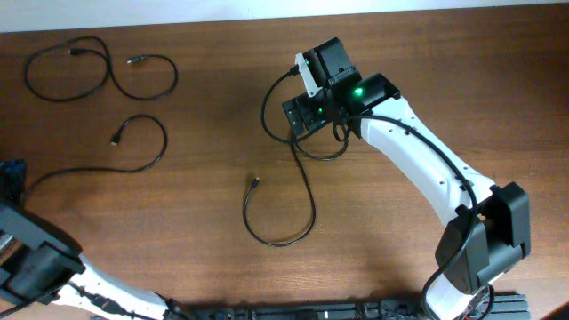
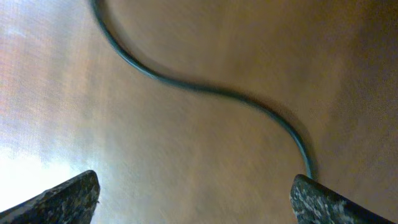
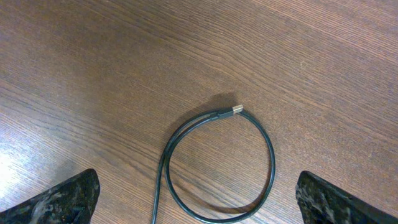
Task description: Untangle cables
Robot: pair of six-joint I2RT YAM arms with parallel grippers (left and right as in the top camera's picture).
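Dark speckled fingertips (image 3: 78, 196) of the right gripper (image 3: 198, 190) are seen closest in the right wrist view, set wide apart at the two bottom corners; its jaws are spread and nothing is held between them; beyond them, on the brown wooden table (image 3: 93, 62), one of the cables (image 3: 272, 155) is laid in a round loop, and its small metal-tipped plug (image 3: 236, 111) is rested against the top of that loop; in the left wrist view the left gripper (image 2: 196, 193) is likewise shown released, its fingertips (image 2: 74, 196) parted at the lower corners, and a single blurred strand (image 2: 205, 88) is drawn in an S-curve across the wood, ending just beside one fingertip; which cord this is cannot be told; from overhead, the right gripper is found above the middle of the table at the end of the white right arm (image 1: 427, 164), poised over one end of the centre cable (image 1: 280, 243), which is curved from beneath it down into a wide hook and finished at a free plug end (image 1: 255, 182); well apart, toward the far left corner, the upper-left cable (image 1: 133, 60) is spread in two adjoining loops with two plug ends showing, though whether it is one cord or two cannot be told; just below it, the left cable (image 1: 116, 140) is bent round in a half loop and trailed toward the left edge; the left arm (image 1: 40, 267) is seen at the near left corner.
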